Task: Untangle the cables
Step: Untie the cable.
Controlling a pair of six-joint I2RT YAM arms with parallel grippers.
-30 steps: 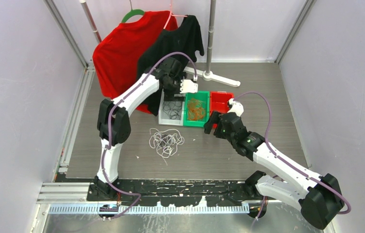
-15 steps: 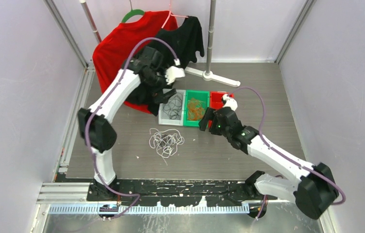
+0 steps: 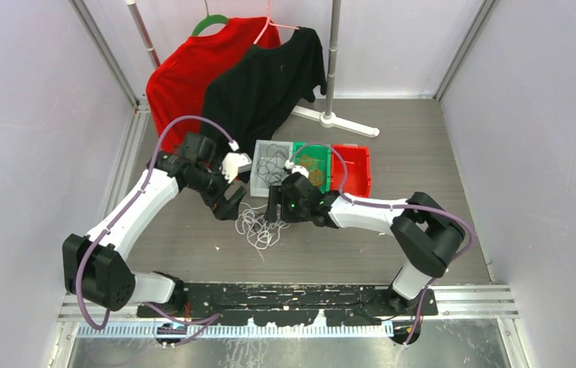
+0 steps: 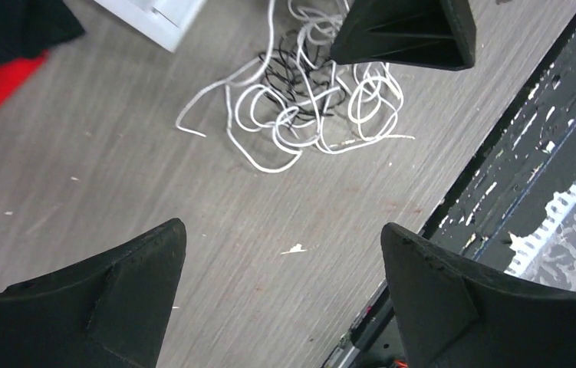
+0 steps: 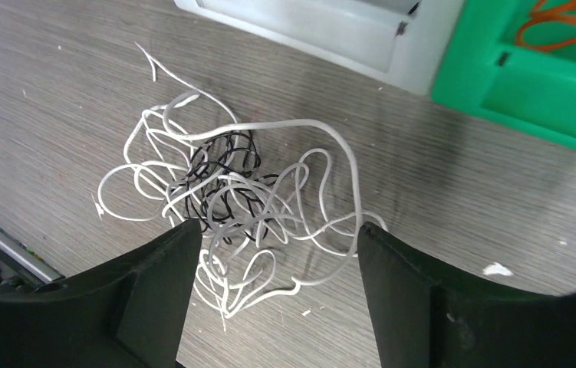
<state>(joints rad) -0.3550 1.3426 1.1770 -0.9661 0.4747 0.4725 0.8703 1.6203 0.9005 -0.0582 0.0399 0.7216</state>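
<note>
While left pincer (image 4: pixel 281 238) and right pincer (image 5: pixel 277 230) gape, a white bin (image 3: pixel 256 165) holds black cables (image 3: pixel 273 159).

Cables (image 5: pixel 231 195), white knotted with thin black, lie between the black fingers (image 5: pixel 154 295); grey wood-grain tabletop (image 5: pixel 47 84) beneath; beyond the fingers, a pale grey bin (image 5: pixel 330 31); a green bin (image 5: pixel 530 84) holding orange cords (image 5: pixel 568 15).

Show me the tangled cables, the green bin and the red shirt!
tangled cables (image 5: pixel 231 192), right wrist view, middle of the knot.
green bin (image 5: pixel 515 92), right wrist view, its near wall.
red shirt (image 3: pixel 181 84), top view, its chest.
</note>
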